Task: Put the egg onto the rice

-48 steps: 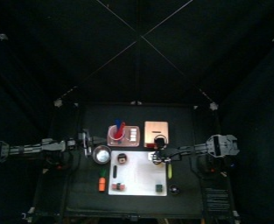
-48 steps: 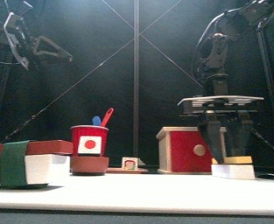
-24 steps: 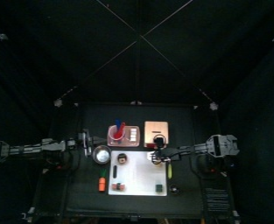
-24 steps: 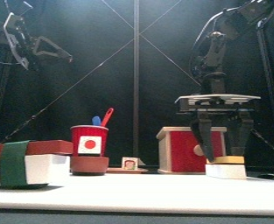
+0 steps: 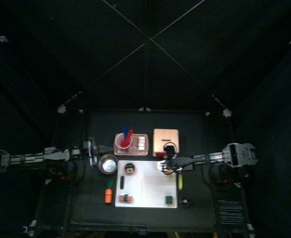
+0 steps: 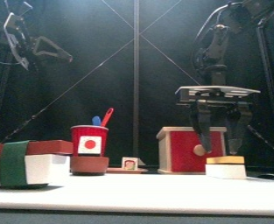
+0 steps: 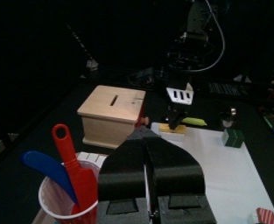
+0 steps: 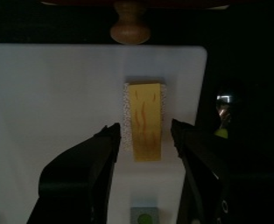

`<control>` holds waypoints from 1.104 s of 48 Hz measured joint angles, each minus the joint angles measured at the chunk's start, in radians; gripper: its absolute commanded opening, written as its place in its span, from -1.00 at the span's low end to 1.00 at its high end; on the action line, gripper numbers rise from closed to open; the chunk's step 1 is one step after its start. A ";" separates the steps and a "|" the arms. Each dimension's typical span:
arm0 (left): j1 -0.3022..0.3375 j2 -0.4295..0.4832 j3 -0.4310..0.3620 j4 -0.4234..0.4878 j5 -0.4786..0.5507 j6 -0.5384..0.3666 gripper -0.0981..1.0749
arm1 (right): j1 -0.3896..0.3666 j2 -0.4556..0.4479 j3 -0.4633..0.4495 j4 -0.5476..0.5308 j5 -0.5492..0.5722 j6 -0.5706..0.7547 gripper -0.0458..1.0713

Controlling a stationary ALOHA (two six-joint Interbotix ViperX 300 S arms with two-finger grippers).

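Lying lengthwise on the white rice block (image 8: 145,131), the egg (image 8: 145,120) is seen from the right wrist as a pale-yellow oblong on a white board (image 8: 57,114), toward the right edge of the worktop (image 5: 210,209). The right gripper (image 8: 145,171) is held above it with its jaws spread apart, one to each side of the egg and clear of it. From the front, egg (image 6: 226,160) and rice (image 6: 226,171) are stacked just below the gripper (image 6: 217,131), in front of a tan box (image 6: 174,149) with a red face. The left gripper (image 7: 151,188) is kept near the worktop's left edge, beside a red cup (image 7: 59,197); its jaws appear pressed together, though the dark view leaves that somewhat uncertain.
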 measured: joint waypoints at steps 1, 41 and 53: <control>0.000 0.000 0.000 0.000 0.000 0.002 -0.74 | 0.000 0.003 0.000 0.000 -0.005 -0.002 0.60; 0.000 0.000 0.005 -0.002 0.000 0.002 -0.74 | 0.025 0.077 -0.032 0.038 -0.008 -0.002 0.23; 0.000 0.000 0.005 -0.008 0.000 0.002 -0.74 | 0.077 0.063 -0.153 0.020 0.123 0.000 0.23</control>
